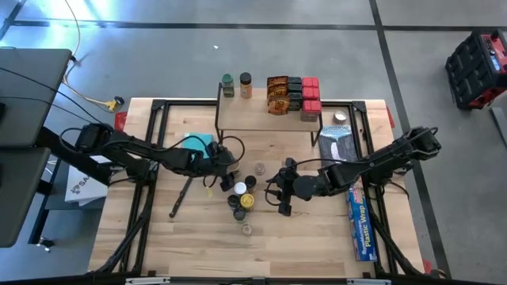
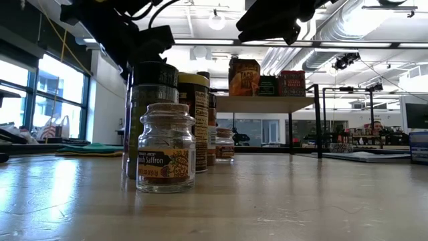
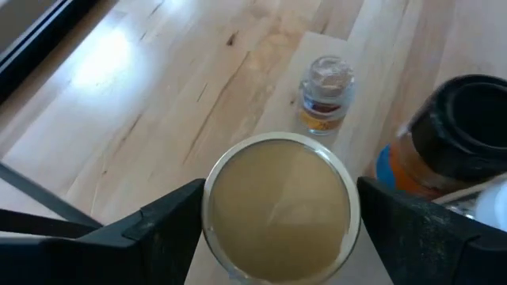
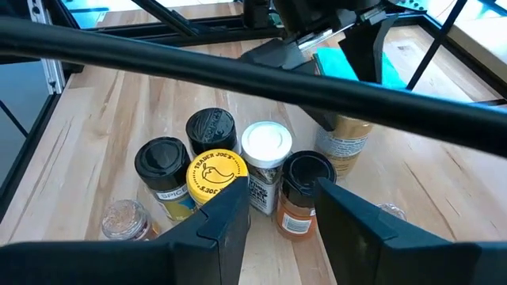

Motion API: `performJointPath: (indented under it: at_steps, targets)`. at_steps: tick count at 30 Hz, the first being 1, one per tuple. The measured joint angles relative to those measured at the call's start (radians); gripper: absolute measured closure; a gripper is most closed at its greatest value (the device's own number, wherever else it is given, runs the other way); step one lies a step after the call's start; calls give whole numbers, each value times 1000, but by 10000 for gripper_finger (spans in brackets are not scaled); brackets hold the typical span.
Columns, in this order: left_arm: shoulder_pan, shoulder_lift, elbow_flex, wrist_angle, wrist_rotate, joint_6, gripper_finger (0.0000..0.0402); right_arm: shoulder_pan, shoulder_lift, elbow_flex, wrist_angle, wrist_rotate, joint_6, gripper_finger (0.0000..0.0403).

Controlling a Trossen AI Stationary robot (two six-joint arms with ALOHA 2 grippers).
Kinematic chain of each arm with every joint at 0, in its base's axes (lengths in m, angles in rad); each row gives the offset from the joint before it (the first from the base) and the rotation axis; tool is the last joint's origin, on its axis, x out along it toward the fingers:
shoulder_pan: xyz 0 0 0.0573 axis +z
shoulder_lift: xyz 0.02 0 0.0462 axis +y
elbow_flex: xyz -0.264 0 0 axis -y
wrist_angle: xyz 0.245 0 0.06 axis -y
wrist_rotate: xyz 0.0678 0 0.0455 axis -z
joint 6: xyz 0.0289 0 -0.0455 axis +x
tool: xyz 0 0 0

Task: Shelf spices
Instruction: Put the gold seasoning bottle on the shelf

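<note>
tan-lidded jar (image 3: pixel 277 207) sits between wide-open left pincer (image 3: pixel 281 229) fingers, ungripped. next: close, lift to shelf (image 1: pixel 265 119). right pincer (image 4: pixel 281 214) half-open, empty, to the right of jar cluster (image 4: pixel 214 170).

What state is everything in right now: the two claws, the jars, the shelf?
Left gripper: open, straddling the tan-lid jar.
Tan-lid jar: upright on the table, lid on.
Right gripper: open, empty, to the right of the jar cluster.
Jar cluster: upright, lidded, bunched together.
Saffron jar: upright, apart from the cluster.
Shelf: partly stocked along its far edge.
</note>
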Motion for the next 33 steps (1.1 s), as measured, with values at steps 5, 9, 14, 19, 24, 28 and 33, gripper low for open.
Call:
performJointPath:
  at_steps: [5, 9, 14, 19, 24, 28, 33]
  targets:
    - [-6, 0, 0, -6, 1, -1, 109, 0, 0, 0, 0, -1, 0, 263]
    - [-5, -1, 0, -5, 17, 0, 134, 0, 0, 0, 0, -1, 0, 263]
    - [-11, -4, 2, -11, 31, 3, 134, 0, 0, 0, 0, -8, 0, 263]
    - [-20, -27, 23, -82, 40, -4, 134, 9, 0, 0, 0, -14, -4, 263]
    - [-35, -55, 125, -231, 36, -16, 134, 39, 0, 0, -1, 14, -11, 263]
    - [-39, -57, 229, -341, 36, -10, 134, 58, 0, 0, -3, 48, -11, 263]
    - [-13, -58, 380, -447, -5, 34, 134, 75, 0, 0, -3, 72, -11, 263]
